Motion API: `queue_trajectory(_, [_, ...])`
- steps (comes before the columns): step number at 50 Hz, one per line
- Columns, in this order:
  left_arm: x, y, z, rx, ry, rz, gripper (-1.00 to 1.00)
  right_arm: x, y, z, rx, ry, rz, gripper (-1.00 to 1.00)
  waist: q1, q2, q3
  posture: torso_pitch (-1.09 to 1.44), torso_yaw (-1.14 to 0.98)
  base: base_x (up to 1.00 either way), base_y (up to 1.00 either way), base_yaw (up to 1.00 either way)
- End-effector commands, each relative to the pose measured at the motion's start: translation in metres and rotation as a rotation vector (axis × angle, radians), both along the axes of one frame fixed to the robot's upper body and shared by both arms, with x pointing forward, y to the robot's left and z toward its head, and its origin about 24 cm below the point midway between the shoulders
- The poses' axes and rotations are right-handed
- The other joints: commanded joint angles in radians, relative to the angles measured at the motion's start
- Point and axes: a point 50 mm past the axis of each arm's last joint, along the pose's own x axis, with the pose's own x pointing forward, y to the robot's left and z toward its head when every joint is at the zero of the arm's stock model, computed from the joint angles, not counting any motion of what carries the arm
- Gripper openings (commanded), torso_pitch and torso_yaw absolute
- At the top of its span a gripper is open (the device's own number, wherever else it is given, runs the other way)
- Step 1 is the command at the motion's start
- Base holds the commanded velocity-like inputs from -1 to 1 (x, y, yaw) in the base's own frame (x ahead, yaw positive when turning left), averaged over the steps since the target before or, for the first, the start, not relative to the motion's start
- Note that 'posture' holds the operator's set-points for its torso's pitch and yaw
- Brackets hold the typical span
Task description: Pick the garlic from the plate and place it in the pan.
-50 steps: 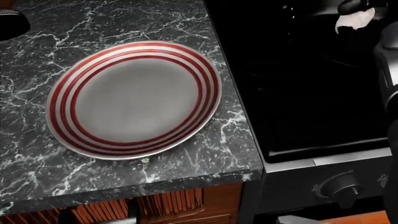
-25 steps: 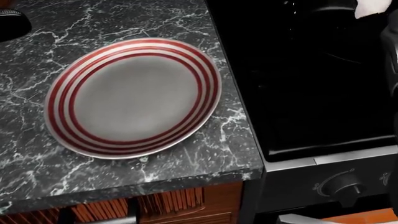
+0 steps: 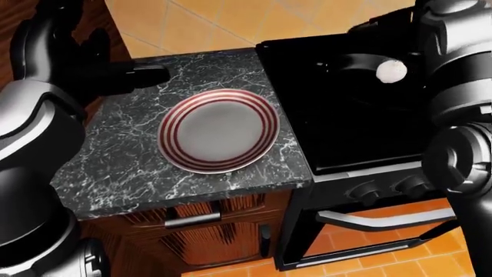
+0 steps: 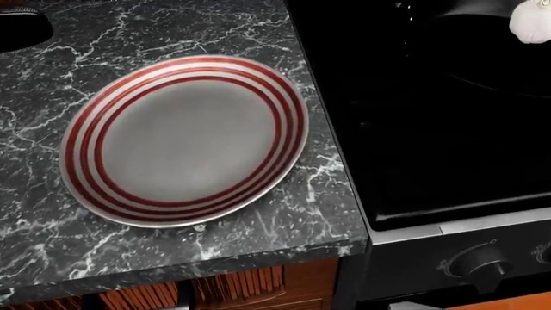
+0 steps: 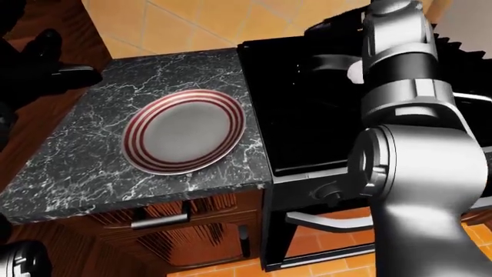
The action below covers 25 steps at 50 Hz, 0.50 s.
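Observation:
The white garlic [image 3: 391, 70] lies in the black pan [image 3: 360, 72] on the stove, near the pan's right side; it also shows at the top right of the head view [image 4: 530, 20]. The red-striped plate [image 4: 185, 139] sits bare on the marble counter. My right hand [image 5: 342, 23] hovers above the pan at the top of the right-eye view, its dark fingers off the garlic. My left hand [image 3: 134, 75] rests open and holds nothing over the counter's top left corner.
The black stove top [image 4: 431, 129] adjoins the marble counter [image 4: 51, 219] on its right. Stove knobs [image 4: 472, 261] and the oven door handle [image 3: 385, 218] lie below. Wooden drawers [image 3: 192, 219] sit under the counter. My right arm [image 5: 415, 144] fills the right of the right-eye view.
The garlic was between my right hand's fingers above the stove; now it lies free in the pan. The right arm has left the head view's right edge. The view shifted slightly.

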Motion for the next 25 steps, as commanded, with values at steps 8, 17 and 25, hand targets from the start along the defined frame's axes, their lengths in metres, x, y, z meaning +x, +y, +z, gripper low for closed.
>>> queue_trajectory(8, [0.012,0.001,0.028,0.010,-0.111,0.028,1.00,-0.014,0.016,0.053,0.029,-0.153,0.087,1.00,0.002,-0.006,-0.028,0.00,0.00,0.00,0.00,0.00])
queue_trajectory(17, [0.041,-0.017,0.048,0.053,-0.169,0.001,1.00,-0.033,0.032,0.062,0.039,-0.224,0.209,1.00,0.010,-0.020,-0.025,0.00,0.00,0.00,0.00,0.00])
queue_trajectory(25, [0.056,-0.032,0.054,0.071,-0.204,-0.022,1.00,-0.063,0.047,0.060,0.029,-0.308,0.272,1.00,0.016,-0.032,-0.024,0.00,0.00,0.00,0.00,0.00])
